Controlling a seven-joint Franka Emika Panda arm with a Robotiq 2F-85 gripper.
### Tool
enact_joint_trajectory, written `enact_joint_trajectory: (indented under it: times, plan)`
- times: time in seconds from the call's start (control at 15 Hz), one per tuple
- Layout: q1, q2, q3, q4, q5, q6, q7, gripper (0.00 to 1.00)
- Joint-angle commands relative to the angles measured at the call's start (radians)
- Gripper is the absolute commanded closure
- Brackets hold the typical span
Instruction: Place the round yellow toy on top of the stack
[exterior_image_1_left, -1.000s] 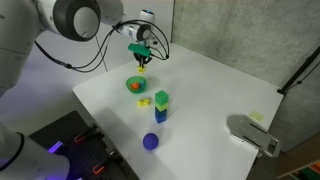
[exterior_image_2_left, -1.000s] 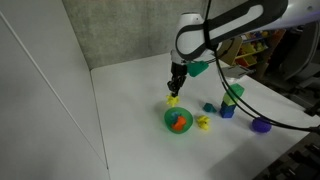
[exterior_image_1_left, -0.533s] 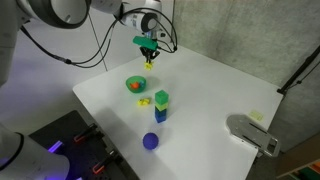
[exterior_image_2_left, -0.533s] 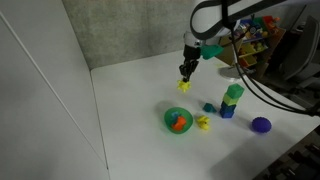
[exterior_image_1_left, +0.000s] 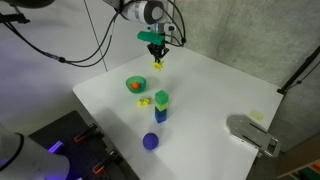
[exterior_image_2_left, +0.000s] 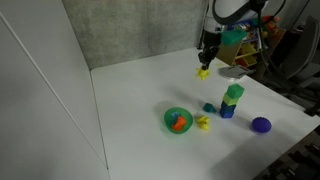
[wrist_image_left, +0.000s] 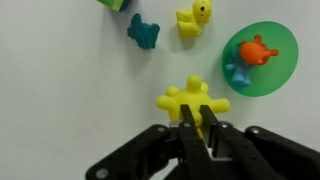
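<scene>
My gripper (exterior_image_1_left: 157, 60) is shut on the round yellow toy (exterior_image_1_left: 157, 67), a knobby yellow ball, and holds it high above the white table (exterior_image_1_left: 220, 95). It shows in the other exterior view too (exterior_image_2_left: 203, 72). In the wrist view the toy (wrist_image_left: 190, 99) sits between the fingertips (wrist_image_left: 198, 122). The stack (exterior_image_1_left: 161, 105), green blocks over blue ones, stands on the table below and in front of the gripper; it also shows in an exterior view (exterior_image_2_left: 232, 100). Only the stack's corner (wrist_image_left: 115, 4) shows in the wrist view.
A green bowl (exterior_image_1_left: 135, 85) holding an orange thing (wrist_image_left: 258, 50) stands near the stack. A yellow animal figure and a small teal piece (wrist_image_left: 143, 32) lie between them. A purple ball (exterior_image_1_left: 150, 141) lies nearer the front edge. A grey device (exterior_image_1_left: 252, 134) sits at the table's corner.
My gripper has risen with the yellow toy and moved away from the bowl, towards the back of the table. The stack and the other toys have not moved.
</scene>
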Motion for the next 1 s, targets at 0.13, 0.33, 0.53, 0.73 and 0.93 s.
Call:
enact_joint_trajectory:
  times: [0.13, 0.33, 0.53, 0.73, 0.93]
  plan:
    - [-0.025, -0.089, -0.045, -0.11, -0.063, 0.003, 0.067, 0.95]
    - [-0.05, -0.117, -0.059, -0.154, -0.054, 0.001, 0.073, 0.95]
    - [-0.07, -0.149, -0.074, -0.193, -0.056, -0.011, 0.093, 0.95]
    - [-0.081, -0.174, -0.081, -0.225, -0.055, -0.01, 0.108, 0.95]
    - [-0.083, -0.193, -0.079, -0.249, -0.055, -0.011, 0.108, 0.95]
